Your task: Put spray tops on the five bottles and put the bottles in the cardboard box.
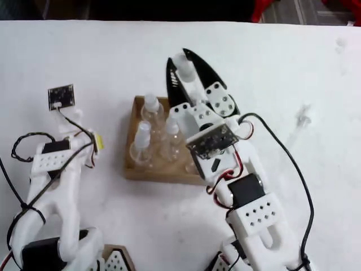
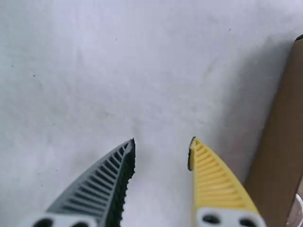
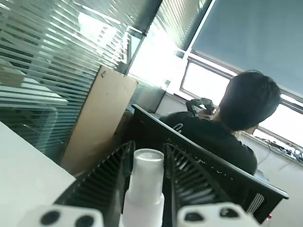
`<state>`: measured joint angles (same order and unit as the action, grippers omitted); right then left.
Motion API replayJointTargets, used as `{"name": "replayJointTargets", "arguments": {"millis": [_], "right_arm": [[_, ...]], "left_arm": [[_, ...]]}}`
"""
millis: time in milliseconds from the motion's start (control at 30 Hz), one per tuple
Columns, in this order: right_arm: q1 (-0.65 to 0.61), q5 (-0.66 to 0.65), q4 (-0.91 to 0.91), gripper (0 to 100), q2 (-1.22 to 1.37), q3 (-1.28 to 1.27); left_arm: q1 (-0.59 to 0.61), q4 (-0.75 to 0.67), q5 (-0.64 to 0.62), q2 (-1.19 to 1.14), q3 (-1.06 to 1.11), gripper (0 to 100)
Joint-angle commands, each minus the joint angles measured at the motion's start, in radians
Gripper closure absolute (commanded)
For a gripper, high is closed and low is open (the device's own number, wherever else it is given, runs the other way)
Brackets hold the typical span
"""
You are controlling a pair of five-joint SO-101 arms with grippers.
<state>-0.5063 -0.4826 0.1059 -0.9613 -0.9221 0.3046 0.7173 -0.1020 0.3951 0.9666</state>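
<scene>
The cardboard box (image 1: pixel 134 168) sits mid-table with several clear spray bottles (image 1: pixel 152 110) standing in it, white tops on. My right gripper (image 1: pixel 181 66) hovers over the box's far right corner, tilted up, shut on a spray bottle whose white top (image 3: pixel 145 182) shows between the black fingers (image 3: pixel 110 172). My left gripper (image 2: pixel 161 153) is open just above the bare white table, left of the box, its grey and yellow fingers (image 2: pixel 208 175) holding nothing. The box's brown wall (image 2: pixel 279 156) lies beside the yellow finger.
White cloth covers the table (image 1: pixel 282 68). The left arm (image 1: pixel 56 164) stands left of the box, with its cables looping near it. A small brown item (image 1: pixel 115 257) lies at the front edge between the arm bases.
</scene>
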Motion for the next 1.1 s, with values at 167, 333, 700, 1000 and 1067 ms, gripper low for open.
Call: {"name": "replayJointTargets", "arguments": {"millis": [167,333,700,1000,1067], "right_arm": [[0.062,-0.003,0.193,98.4,0.127,0.035],[0.053,-0.003,0.202,98.4,0.150,0.037],[0.036,-0.003,0.200,98.4,0.160,0.066],[0.033,-0.003,0.202,98.4,0.170,0.069],[0.038,-0.003,0.213,98.4,0.200,0.083]], "left_arm": [[-0.012,-0.017,0.014,0.010,-0.009,82],[-0.012,-0.017,0.014,0.010,-0.009,82],[-0.012,-0.017,0.014,0.010,-0.009,82],[-0.012,-0.017,0.014,0.010,-0.009,82],[-0.012,-0.017,0.014,0.010,-0.009,82]]}}
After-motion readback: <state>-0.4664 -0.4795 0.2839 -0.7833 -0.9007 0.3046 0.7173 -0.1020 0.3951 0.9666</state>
